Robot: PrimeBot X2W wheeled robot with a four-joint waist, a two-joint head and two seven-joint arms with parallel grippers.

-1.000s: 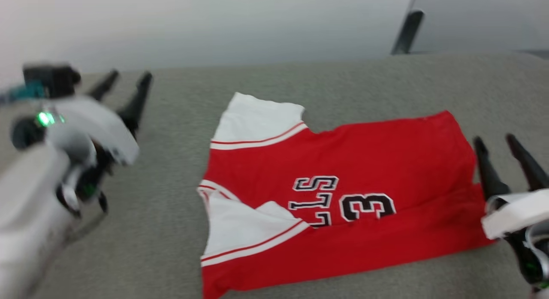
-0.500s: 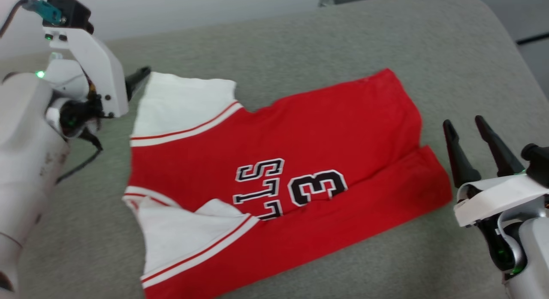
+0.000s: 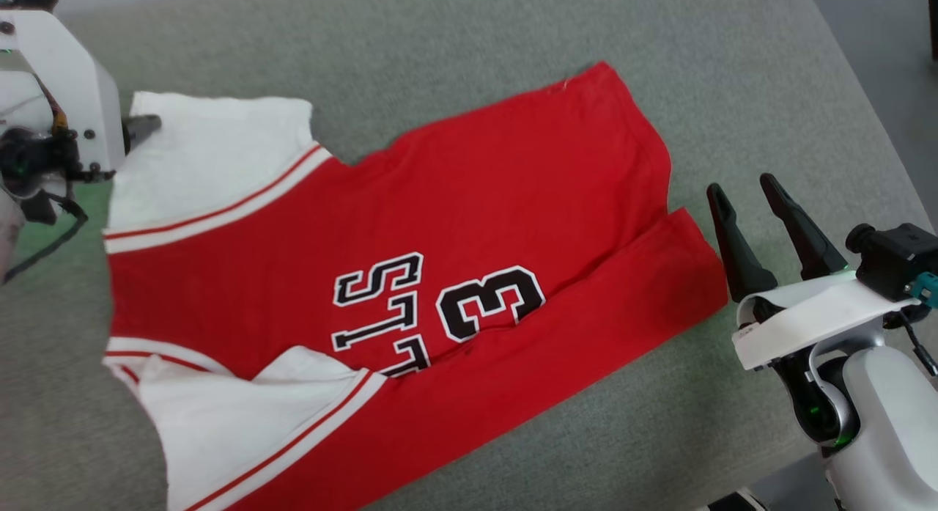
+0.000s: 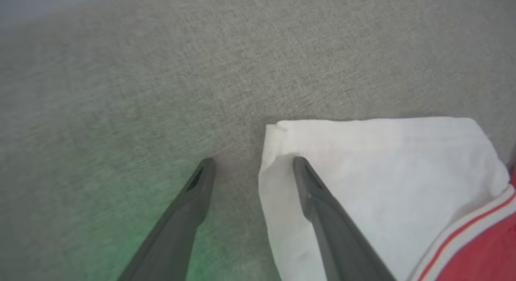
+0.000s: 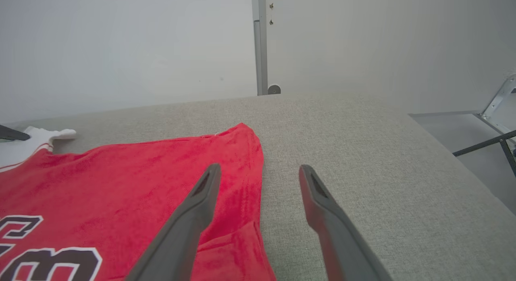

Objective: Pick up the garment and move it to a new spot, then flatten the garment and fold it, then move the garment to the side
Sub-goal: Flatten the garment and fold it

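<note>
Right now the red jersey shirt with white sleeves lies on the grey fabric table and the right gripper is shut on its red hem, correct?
Not shut. The red jersey shirt does lie on the grey fabric table, but the right gripper is open beside its red hem, holding nothing; the right wrist view shows the fingers spread.

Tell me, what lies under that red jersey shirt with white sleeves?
The red jersey shirt with white sleeves lies flat on a grey fabric-covered table, which shows around it. Whether anything else sits beneath the cloth cannot be seen; it is covered.
</note>
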